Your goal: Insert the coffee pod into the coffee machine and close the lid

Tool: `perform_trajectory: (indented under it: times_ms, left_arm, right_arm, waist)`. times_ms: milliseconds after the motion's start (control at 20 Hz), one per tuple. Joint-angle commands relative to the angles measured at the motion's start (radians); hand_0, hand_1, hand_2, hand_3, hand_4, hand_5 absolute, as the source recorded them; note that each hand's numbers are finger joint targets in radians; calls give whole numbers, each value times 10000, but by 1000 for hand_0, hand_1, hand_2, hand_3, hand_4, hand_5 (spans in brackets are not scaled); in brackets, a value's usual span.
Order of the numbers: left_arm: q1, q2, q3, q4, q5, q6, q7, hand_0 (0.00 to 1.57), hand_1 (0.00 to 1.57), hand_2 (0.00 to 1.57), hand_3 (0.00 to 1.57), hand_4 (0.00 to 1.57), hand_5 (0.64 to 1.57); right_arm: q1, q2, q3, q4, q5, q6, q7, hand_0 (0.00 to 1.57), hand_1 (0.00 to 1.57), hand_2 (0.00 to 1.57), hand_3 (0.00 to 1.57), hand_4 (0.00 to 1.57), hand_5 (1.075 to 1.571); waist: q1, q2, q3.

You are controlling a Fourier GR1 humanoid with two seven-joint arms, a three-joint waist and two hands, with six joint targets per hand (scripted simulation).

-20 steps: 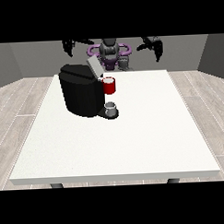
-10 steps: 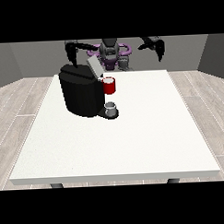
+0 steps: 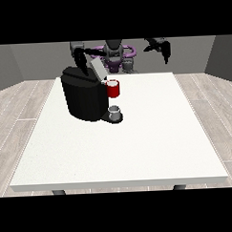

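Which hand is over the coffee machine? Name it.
The hand at the view's left, hanging just above the black coffee machine. The hand at the view's right is raised well away from it.

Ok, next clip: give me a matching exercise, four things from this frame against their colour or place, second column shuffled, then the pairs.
Things:
1. coffee machine
2. pod
3. cup
4. hand at the view's right

Descriptions:
A. red
B. raised off the table, far from the machine
C. grey, on the machine's base under the pod
D. black, at the table's left back part

Pairs: 1-D, 2-A, 3-C, 4-B
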Motion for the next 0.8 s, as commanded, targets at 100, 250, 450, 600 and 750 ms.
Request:
perform_trajectory:
  times_ms: [100,250,450,600,750]
  left_arm:
    - [266,193,-13,-353,-201,473,-193,0,0,0,0,331,1571]
    - [247,302,100,-444,73,440,-31,0,0,0,0,352,1571]
    - [487,624,180,-370,266,5,60,0,0,0,0,346,1571]
    - [208,462,35,-624,148,329,558,0,0,0,0,358,1571]
    - [63,146,-402,-715,-117,472,234,0,0,0,0,380,1571]
  right_arm:
    - [-656,-9,296,284,103,259,-104,0,0,0,0,0,1571]
    - [-786,-66,297,445,93,369,-222,0,0,0,0,79,1571]
    - [-1291,-4,418,504,368,-23,123,0,0,0,0,163,1571]
    - [-1432,321,742,622,700,-258,-202,0,0,0,0,214,1571]
    - [-2337,-263,581,793,790,-90,-16,0,0,0,0,119,1571]
  waist:
    - [-255,433,-2]
    - [-367,484,-2]
    - [-88,454,-3]
    - [7,495,-2]
    - [339,961,-2]
